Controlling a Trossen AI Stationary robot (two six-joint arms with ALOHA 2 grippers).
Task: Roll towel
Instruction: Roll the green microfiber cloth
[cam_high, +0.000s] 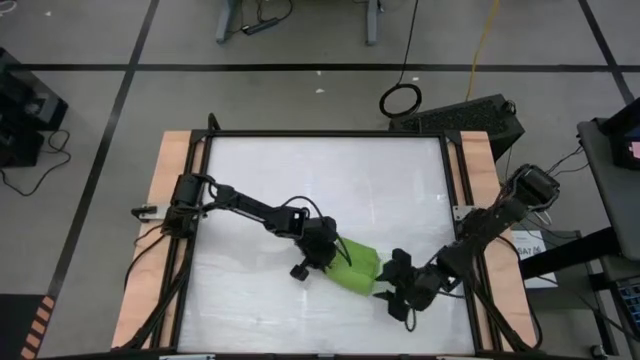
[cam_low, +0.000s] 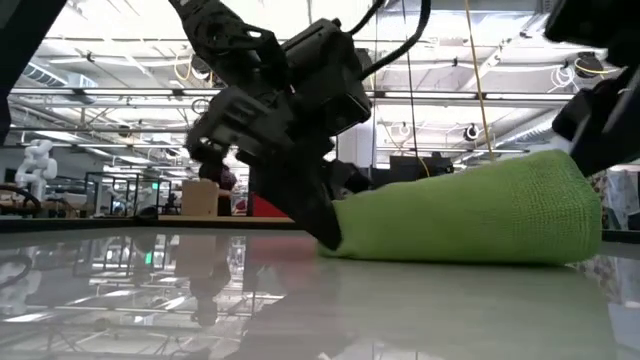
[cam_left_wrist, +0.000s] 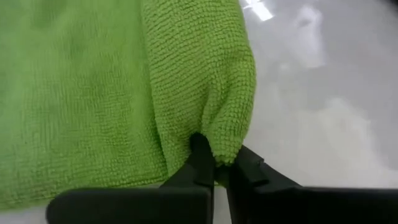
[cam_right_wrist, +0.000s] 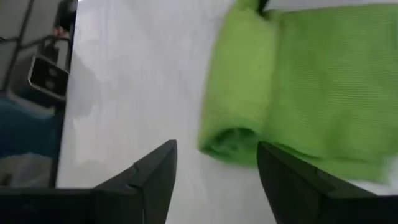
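A: High view status?
B: The towel (cam_high: 356, 266) is seen on the white table (cam_high: 300, 180), bunched into a short roll in the near half, right of centre. The left gripper (cam_high: 330, 262) is placed at the towel's left end. The right gripper (cam_high: 395, 285) is positioned just beside the towel's right end; contact cannot be told from above.

A: Low view?
B: The towel (cam_low: 470, 215) is seen lying flat on the table (cam_low: 200, 300) as a rolled bundle. The left gripper (cam_low: 325, 235) is brought down onto its left end, tips at the table surface. Part of the right arm is seen at the picture's right edge, just above the other end.

A: Left wrist?
B: The left gripper (cam_left_wrist: 217, 171) is shown with its fingers (cam_left_wrist: 200, 163) pressed together, and a fold of the towel (cam_left_wrist: 124, 87) is pinched between them. The table (cam_left_wrist: 323, 93) is seen beside it.

A: Right wrist?
B: The right gripper (cam_right_wrist: 217, 180) is shown spread wide, nothing held. The rolled end of the towel (cam_right_wrist: 236, 140) is seen ahead of the gap between the fingers (cam_right_wrist: 155, 171), not touched by them. A flatter layer of towel is seen beside the roll.
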